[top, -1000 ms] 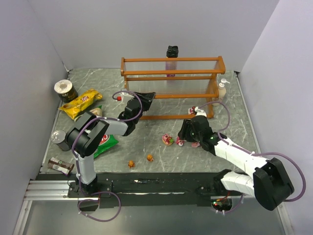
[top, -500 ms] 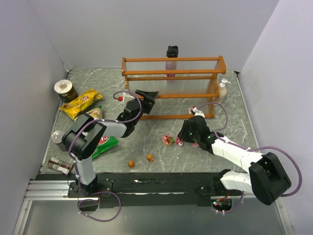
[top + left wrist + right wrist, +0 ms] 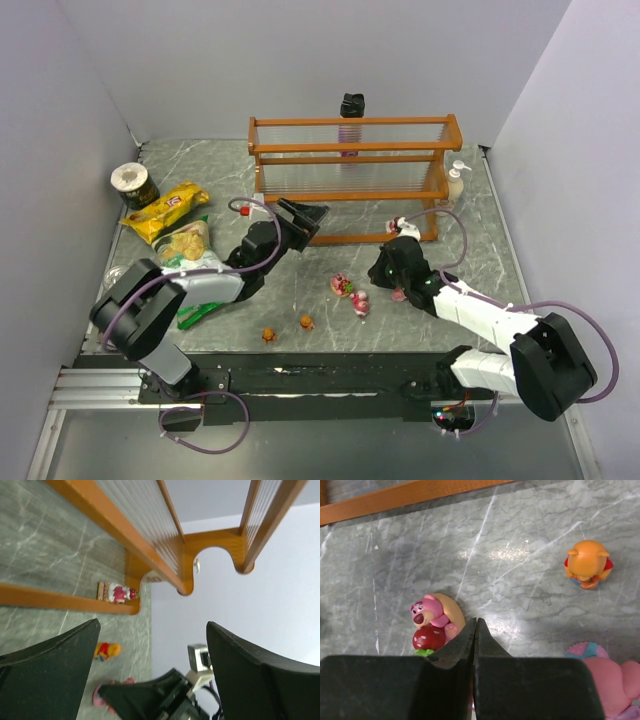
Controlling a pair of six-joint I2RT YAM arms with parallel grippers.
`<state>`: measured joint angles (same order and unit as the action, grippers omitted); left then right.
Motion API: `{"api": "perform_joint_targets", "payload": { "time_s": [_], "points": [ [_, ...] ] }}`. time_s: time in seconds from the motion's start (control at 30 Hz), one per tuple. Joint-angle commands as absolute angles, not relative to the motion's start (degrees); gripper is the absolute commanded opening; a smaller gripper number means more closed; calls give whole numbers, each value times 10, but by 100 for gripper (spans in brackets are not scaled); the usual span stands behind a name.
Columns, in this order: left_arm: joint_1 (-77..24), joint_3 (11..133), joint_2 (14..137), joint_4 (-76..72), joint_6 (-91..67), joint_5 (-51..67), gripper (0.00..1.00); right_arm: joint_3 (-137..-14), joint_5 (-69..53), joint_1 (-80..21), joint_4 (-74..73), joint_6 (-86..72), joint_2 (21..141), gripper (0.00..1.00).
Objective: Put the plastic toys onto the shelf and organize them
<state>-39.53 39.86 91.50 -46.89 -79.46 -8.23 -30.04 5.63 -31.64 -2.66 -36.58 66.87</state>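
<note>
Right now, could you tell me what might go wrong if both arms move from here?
1. The right gripper is shut on nothing, its tips beside the pink bear toy; moving on could shove the bear instead of lifting it.
2. The left gripper hangs wide open close to the shelf; a swing might knock the frame and topple the small toy by its bottom rail.

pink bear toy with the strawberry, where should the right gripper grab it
Likely across its body, one finger on the rounded tan back and the other on the pink face side, coming down from above. The pink bear toy sits low on the table, so only its sides can be pinched. The right gripper is shut just beside it and must open first.
</note>
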Motion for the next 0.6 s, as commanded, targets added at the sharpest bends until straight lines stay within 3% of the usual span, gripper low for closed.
{"api": "perform_joint_targets", "payload": {
  "time_s": [0.0,0.1,0.2,0.23,0.33,0.43,0.57],
  "points": [
    [-400,363,853,-435,-758,-87,94,-293,83,-320,-21,-366,650,0],
    [-400,355,825,-408,-726,-78,95,-295,85,-322,-42,-361,623,6],
    [-400,358,797,-371,-681,-56,96,-297,81,-325,-69,-342,584,31],
    [-400,357,791,-360,-667,-48,96,-295,63,-325,-76,-336,575,47],
    [-400,350,766,-339,-626,-32,98,-287,-1,-327,-69,-298,555,63],
    [-400,341,742,-327,-586,-9,99,-271,-72,-340,-57,-262,561,70],
    [-399,337,729,-323,-549,5,96,-270,-70,-389,-58,-246,583,75]
  ]
}}
